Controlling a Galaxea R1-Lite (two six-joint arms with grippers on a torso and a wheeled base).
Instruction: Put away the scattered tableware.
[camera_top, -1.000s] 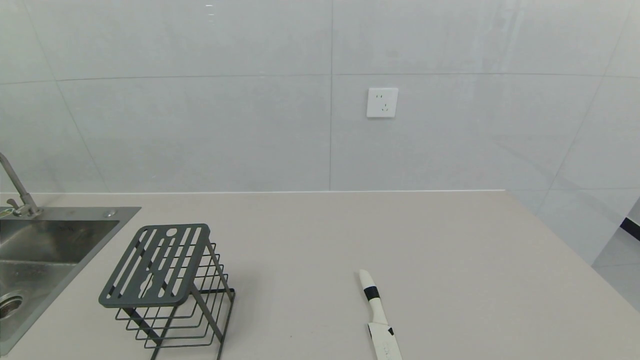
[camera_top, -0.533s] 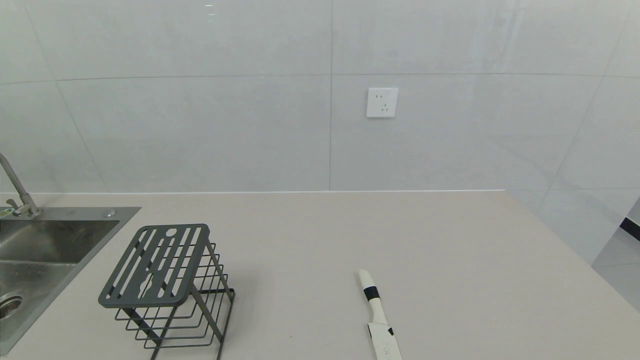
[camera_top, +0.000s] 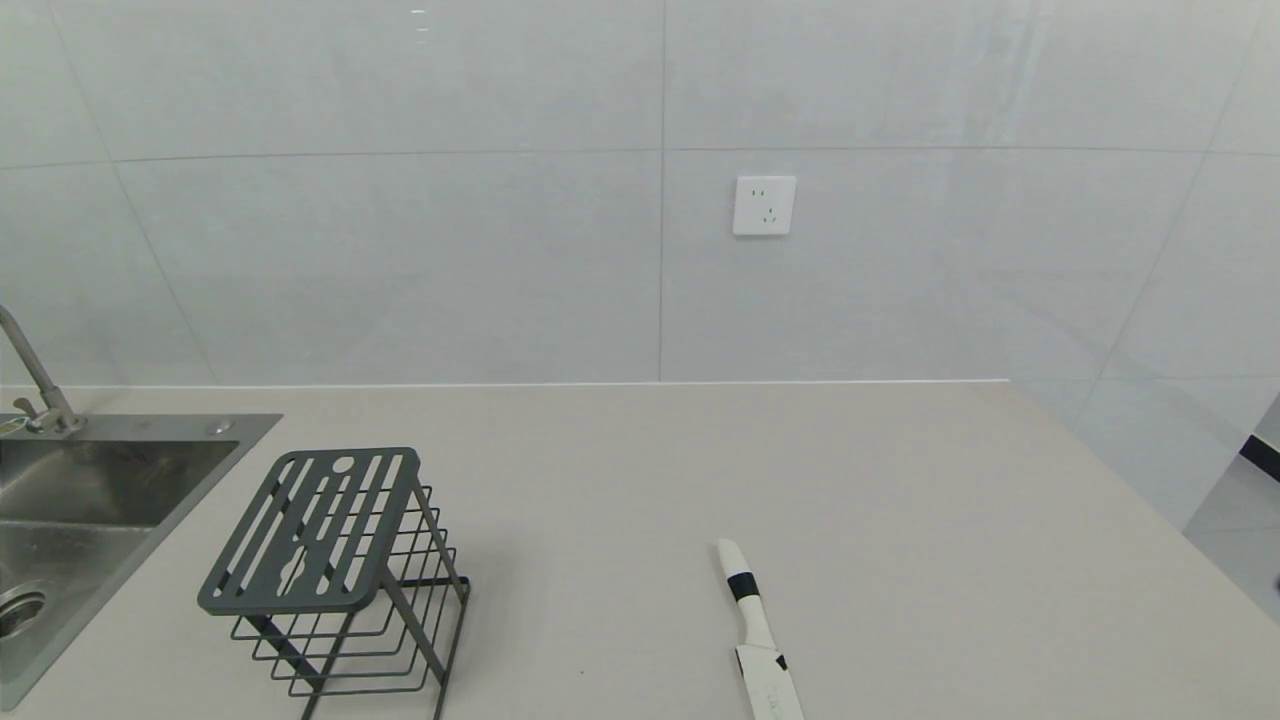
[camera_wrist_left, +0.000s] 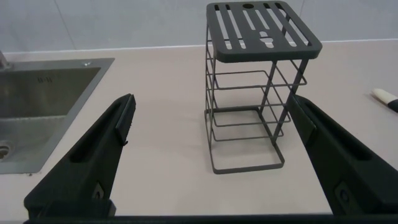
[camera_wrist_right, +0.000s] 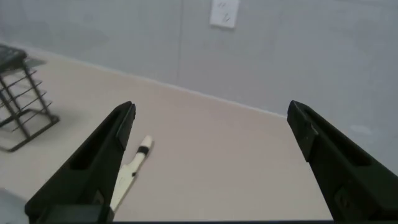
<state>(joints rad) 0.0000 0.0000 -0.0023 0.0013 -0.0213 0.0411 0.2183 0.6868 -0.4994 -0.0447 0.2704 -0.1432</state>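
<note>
A white knife (camera_top: 757, 630) with a black band on its handle lies on the beige countertop (camera_top: 850, 500) near the front edge, blade toward me. It also lies in the right wrist view as the knife (camera_wrist_right: 132, 171), ahead of my open right gripper (camera_wrist_right: 211, 118). A dark grey wire knife rack (camera_top: 325, 575) with a slotted top stands to the knife's left. The rack (camera_wrist_left: 256, 81) stands in front of my left gripper (camera_wrist_left: 211, 112), whose fingers (camera_wrist_left: 99, 155) are spread wide with nothing between them. The knife's handle tip (camera_wrist_left: 385, 96) peeks in at the edge.
A steel sink (camera_top: 70, 510) with a faucet (camera_top: 35, 375) is set into the counter at the far left. A tiled wall with a white socket (camera_top: 764, 205) rises behind. The counter ends at the right edge (camera_top: 1150, 510).
</note>
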